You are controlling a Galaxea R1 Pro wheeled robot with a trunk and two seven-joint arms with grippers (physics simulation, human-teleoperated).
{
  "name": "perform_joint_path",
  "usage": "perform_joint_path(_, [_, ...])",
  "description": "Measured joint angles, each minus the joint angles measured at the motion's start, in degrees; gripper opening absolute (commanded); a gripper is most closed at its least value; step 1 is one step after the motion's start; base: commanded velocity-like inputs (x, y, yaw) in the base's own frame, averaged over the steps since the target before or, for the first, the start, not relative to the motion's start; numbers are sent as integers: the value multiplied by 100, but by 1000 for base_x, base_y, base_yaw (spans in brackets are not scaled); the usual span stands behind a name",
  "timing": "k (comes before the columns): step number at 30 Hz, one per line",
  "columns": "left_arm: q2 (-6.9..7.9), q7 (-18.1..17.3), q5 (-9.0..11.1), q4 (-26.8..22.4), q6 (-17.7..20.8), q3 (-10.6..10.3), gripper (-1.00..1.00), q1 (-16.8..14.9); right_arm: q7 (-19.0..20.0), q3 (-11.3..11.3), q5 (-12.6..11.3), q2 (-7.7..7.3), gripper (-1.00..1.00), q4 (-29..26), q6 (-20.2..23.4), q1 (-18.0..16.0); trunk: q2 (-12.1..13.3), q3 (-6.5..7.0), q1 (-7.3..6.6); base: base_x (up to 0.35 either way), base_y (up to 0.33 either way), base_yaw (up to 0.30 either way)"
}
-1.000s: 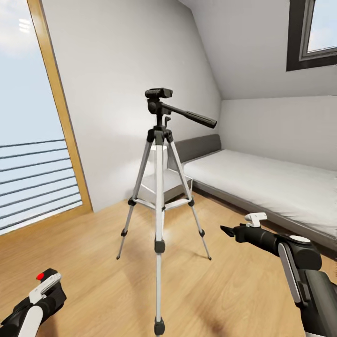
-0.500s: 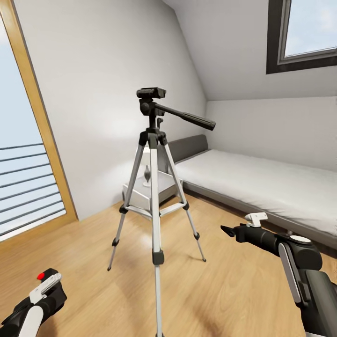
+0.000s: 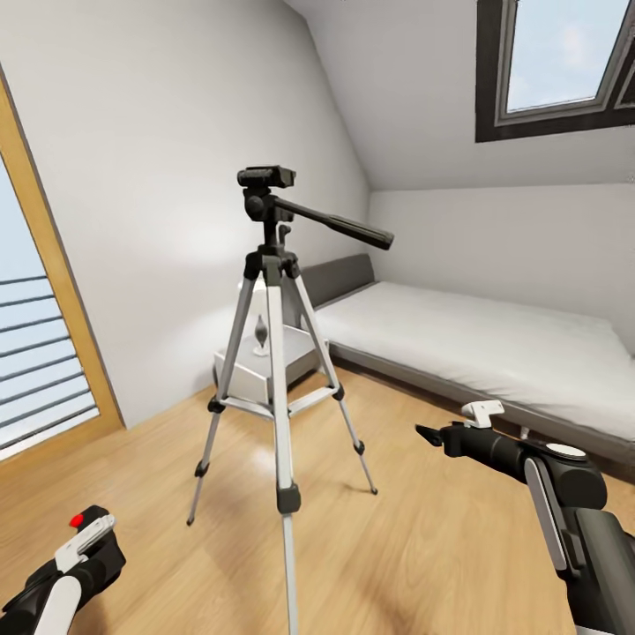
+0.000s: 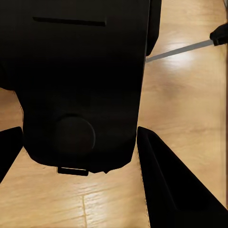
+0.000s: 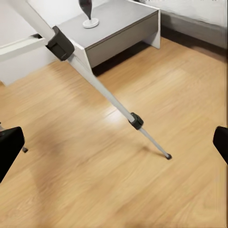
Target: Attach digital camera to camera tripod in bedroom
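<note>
1. The camera tripod (image 3: 273, 353) stands on the light wood floor (image 3: 423, 547) of the bedroom, close ahead of the robot, in front of the grey nightstand (image 3: 256, 370), with the low bed (image 3: 494, 344) off to the right. Its black head (image 3: 265, 181) sits high, with the pan handle (image 3: 335, 223) reaching out toward the bed.

2. The digital camera (image 4: 80, 80) is carried low at the robot's left. In the left wrist view its black body sits between the two dark fingers, so the left pincer (image 4: 78, 142) is pinching it. From the head view only its red button (image 3: 77, 519) marks it, so how squarely it is held is hard to judge.

3. The right pincer (image 5: 114, 142) is spread and holds nothing; its tips frame a tripod leg (image 5: 107, 92) and the floor beyond.

4. The step in hand looks like the approach and lift. To do it well, stop the base with the tripod within the left arm's reach, without nudging the nearest leg (image 3: 284, 476).

5. Raise the camera well above the head plate before moving across, then lower it straight down, base level and centred on the plate.

6. Keep the pan handle clear of the arm's path; a knock could swing the head or tip the tripod.

7. The free right arm should stay back from the legs.
</note>
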Motion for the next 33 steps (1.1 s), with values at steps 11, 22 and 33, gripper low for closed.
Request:
perform_joint_path(11, [5,24,-10,-9,0,18,-100,1,0,2,0,-2,100,1,0,-1,441,200,-241,6,6,-38])
perform_joint_path(22, [26,0,25,-2,8,42,-100,1,-1,27,30,-19,100,1,517,-1,883,397,-483,0,0,-1])
perform_joint_path(33, [62,-16,30,12,8,35,-100,1,0,272,53,-5,100,61,870,204,1324,595,-725,0,0,0])
